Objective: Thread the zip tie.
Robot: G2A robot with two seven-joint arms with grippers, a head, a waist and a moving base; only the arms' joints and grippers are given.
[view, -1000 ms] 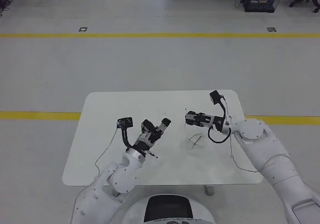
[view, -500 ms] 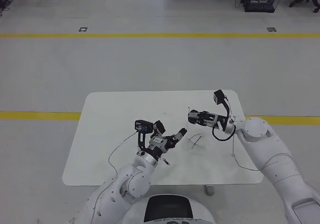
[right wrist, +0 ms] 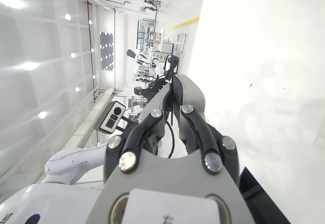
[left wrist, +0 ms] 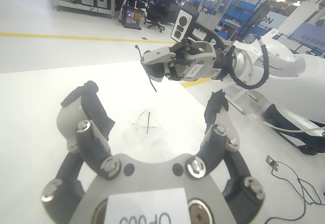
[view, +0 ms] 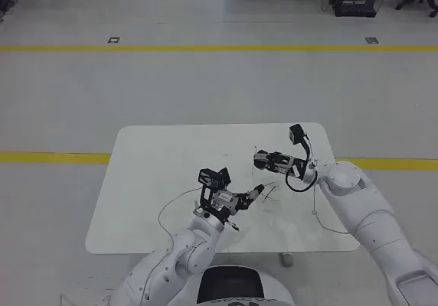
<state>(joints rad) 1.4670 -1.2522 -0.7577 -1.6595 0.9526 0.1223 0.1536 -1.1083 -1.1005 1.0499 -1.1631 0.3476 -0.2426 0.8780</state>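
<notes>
Pinching a thin black plastic zip tie (right wrist: 172,98) between pressed-together fingers, the right end effector (left wrist: 148,66) held it roughly upright in the air above the white rounded-corner surface (view: 150,168), small head uppermost and tail hanging free. The left end effector (view: 256,191) was spread wide and gripped nothing. It sat well above the surface, with a few loose black zip ties (left wrist: 148,123) lying crossed just beyond it. The step in hand was judged to be taking the free tail. The spread fingers should close near its tip, square to the strip, so that it could be bent round into the head without twisting. Both end effectors stood well in from every edge, and the widest room for moving lay over the surface's left half.
</notes>
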